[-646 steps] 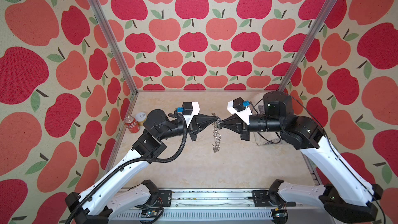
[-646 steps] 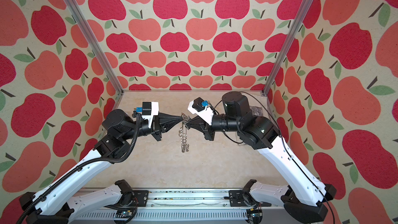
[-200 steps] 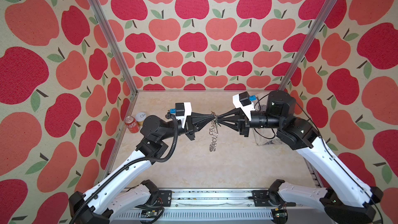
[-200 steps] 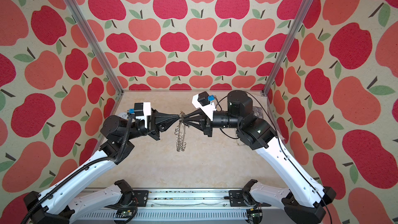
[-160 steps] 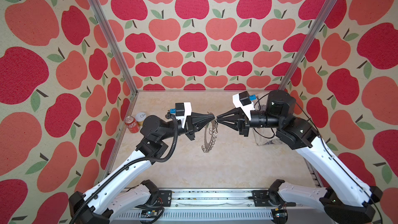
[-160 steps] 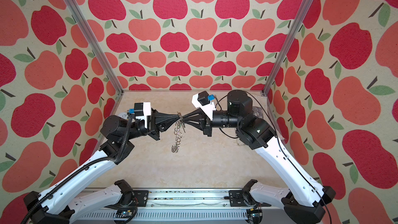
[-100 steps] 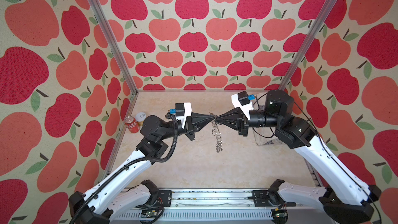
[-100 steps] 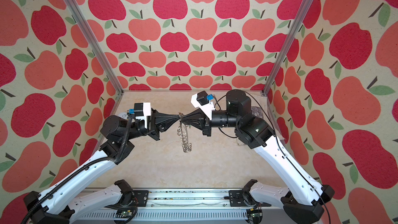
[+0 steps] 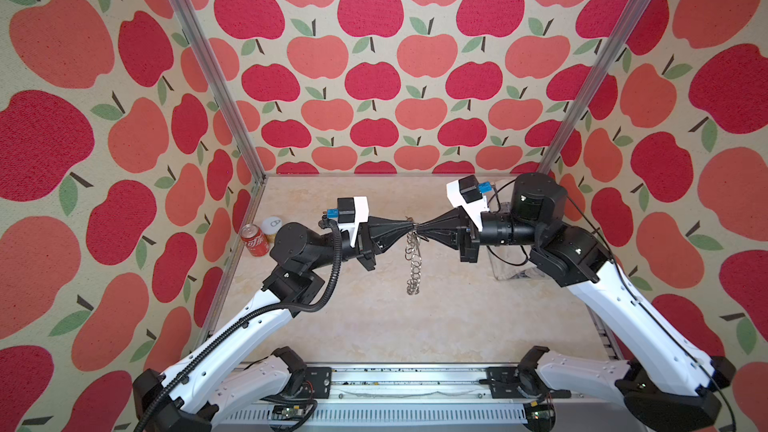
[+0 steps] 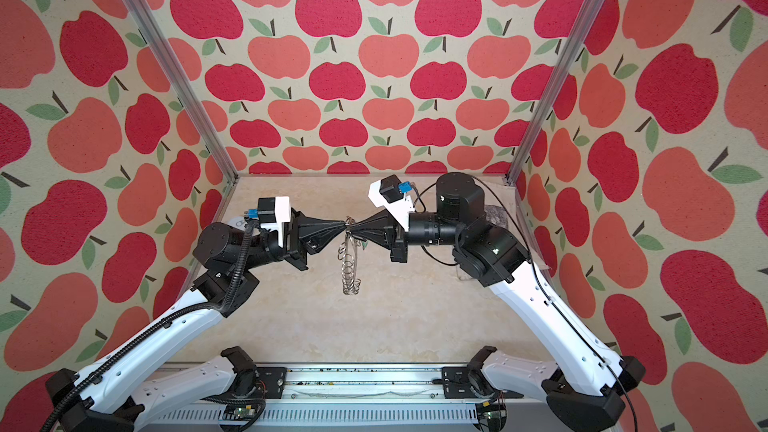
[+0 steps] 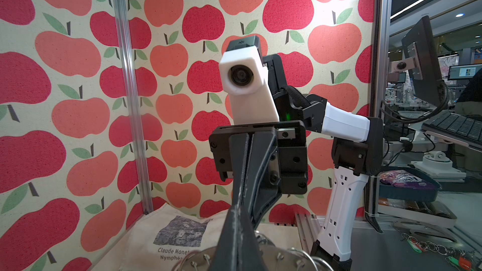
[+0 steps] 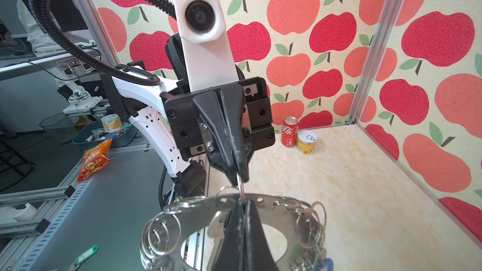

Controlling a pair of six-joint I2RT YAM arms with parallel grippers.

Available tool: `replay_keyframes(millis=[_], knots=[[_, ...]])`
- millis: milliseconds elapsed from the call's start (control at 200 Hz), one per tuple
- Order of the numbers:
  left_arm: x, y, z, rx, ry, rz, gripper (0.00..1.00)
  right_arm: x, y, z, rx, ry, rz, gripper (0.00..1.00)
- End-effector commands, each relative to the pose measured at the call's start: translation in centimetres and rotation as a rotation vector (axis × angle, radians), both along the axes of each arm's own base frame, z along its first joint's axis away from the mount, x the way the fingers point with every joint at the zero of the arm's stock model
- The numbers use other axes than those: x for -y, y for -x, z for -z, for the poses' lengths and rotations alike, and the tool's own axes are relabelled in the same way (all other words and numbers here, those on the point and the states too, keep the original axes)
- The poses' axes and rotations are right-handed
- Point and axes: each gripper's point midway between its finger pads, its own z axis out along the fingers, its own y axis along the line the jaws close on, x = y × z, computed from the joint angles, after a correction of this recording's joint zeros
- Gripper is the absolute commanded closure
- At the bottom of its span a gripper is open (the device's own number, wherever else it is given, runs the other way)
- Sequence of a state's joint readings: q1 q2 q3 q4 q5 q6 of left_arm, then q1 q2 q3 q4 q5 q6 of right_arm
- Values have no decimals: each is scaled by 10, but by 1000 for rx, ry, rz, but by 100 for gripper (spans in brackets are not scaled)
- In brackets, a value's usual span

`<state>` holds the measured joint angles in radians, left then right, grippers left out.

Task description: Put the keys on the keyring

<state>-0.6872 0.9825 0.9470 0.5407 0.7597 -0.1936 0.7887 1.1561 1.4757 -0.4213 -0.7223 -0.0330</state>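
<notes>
L: left gripper (image 9: 405,227) clamped shut on wire ring (image 12: 241,189), from 9 o'clock | R: right gripper (image 9: 419,227) clamped on keyring (image 9: 412,261) from 3 o'clock, mid-air | Risk: thin pinch slips, keyring swings, drops to surface (image 9: 374,322)

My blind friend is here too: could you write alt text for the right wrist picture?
The left gripper and right gripper meet nearly tip to tip, both pinching a silver keyring fringed with wire rings; a red can stands behind.
</notes>
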Motion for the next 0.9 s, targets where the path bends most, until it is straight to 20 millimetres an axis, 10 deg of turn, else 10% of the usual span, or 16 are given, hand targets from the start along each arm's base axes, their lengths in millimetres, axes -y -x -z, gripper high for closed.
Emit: replay_keyframes(millis=[0, 245, 895], knots=[[-3, 6, -8, 9, -12, 8, 93, 5, 2, 1, 4, 40, 8, 100], [-7, 6, 12, -100, -182, -28, 41, 20, 1, 22, 9, 232, 65, 100], [12, 13, 43, -179, -457, 48, 57, 13, 7, 45, 64, 455, 53, 100]])
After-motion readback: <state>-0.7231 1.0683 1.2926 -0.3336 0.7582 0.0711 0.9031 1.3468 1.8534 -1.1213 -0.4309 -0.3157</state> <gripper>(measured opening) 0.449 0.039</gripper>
